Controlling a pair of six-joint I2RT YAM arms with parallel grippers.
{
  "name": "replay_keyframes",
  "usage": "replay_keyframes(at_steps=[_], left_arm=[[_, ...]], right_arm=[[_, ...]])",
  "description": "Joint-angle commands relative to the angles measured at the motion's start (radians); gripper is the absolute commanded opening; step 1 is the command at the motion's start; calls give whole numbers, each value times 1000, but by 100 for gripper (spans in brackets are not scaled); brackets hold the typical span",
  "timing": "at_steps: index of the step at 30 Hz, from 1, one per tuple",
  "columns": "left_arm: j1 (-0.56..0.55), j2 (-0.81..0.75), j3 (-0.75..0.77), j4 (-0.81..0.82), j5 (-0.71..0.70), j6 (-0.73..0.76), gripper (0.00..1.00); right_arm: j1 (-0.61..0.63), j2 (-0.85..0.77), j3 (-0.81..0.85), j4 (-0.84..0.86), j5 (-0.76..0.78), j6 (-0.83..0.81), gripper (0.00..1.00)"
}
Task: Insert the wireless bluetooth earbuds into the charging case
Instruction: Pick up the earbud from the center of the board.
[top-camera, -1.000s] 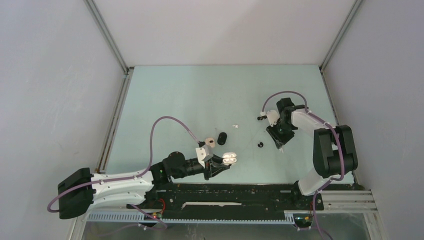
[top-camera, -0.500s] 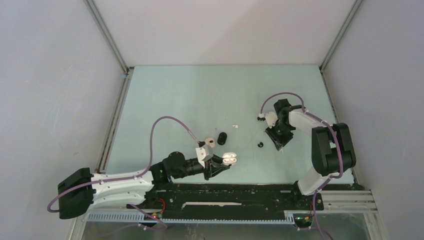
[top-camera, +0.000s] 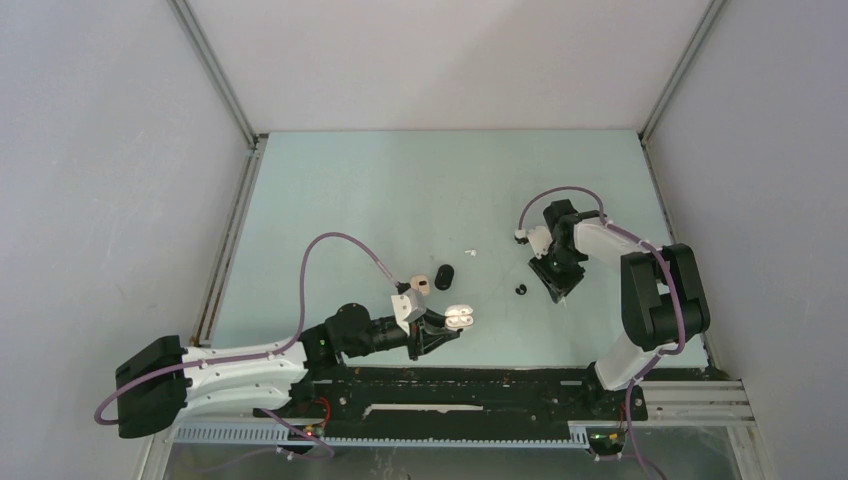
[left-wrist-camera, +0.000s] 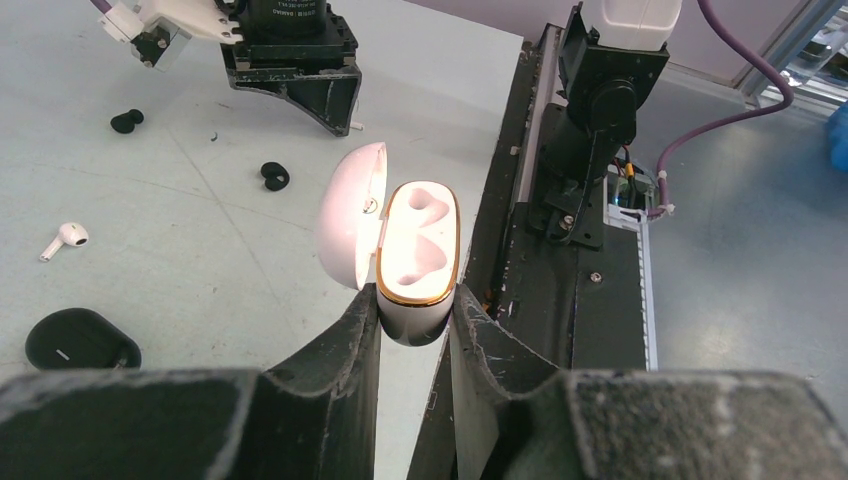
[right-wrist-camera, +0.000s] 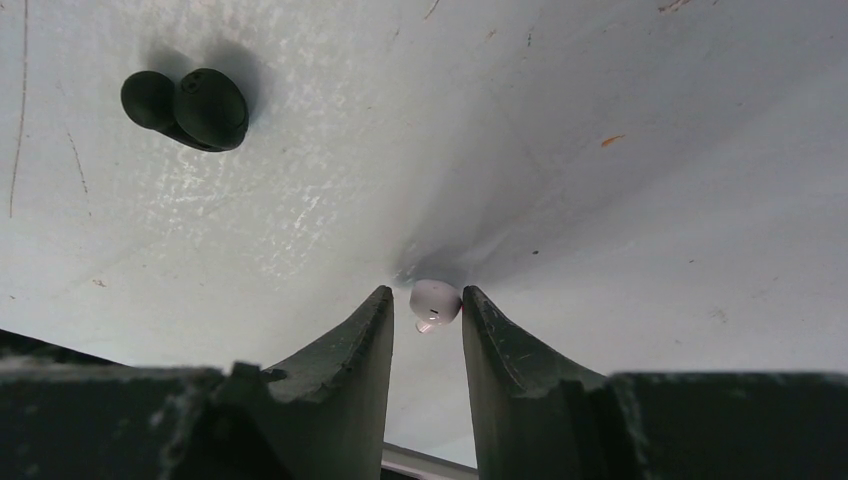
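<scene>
White, gold-rimmed, the case (left-wrist-camera: 420, 250) is what I have in my left gripper (left-wrist-camera: 413, 300), which is clenched on its lower end from both sides. The lid (left-wrist-camera: 350, 225) is swung open to the left, and both wells inside are empty. From above, that gripper (top-camera: 447, 325) holds the case (top-camera: 459, 316) well above the near part of the pale green surface (top-camera: 400, 190).

My right gripper (right-wrist-camera: 428, 300) points down at the surface, its fingertips closing in on a white earbud (right-wrist-camera: 435, 302) but not yet grasping it. I cannot tell whether the bud touches the surface. From above, this gripper (top-camera: 558, 292) is well apart from the case, off to its right and farther back.

A black earbud (right-wrist-camera: 190, 108) lies on the surface near the right gripper, between it and the case (top-camera: 520, 289). A second black earbud (left-wrist-camera: 125, 121) lies farther back. A loose white earbud (left-wrist-camera: 62, 238) rests on the surface, with a closed black case (left-wrist-camera: 80, 342) nearer than it.
</scene>
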Motion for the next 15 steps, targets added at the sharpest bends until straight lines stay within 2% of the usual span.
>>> replay_keyframes(at_steps=[1,15], left_arm=[[-4,-17,-6,55,-12,-14,0],[-4,-31,-11,55,-16,-30,0]], right_arm=[[6,0,29,-11,25,17,34],[20,-2,-17,20,56,25,29]])
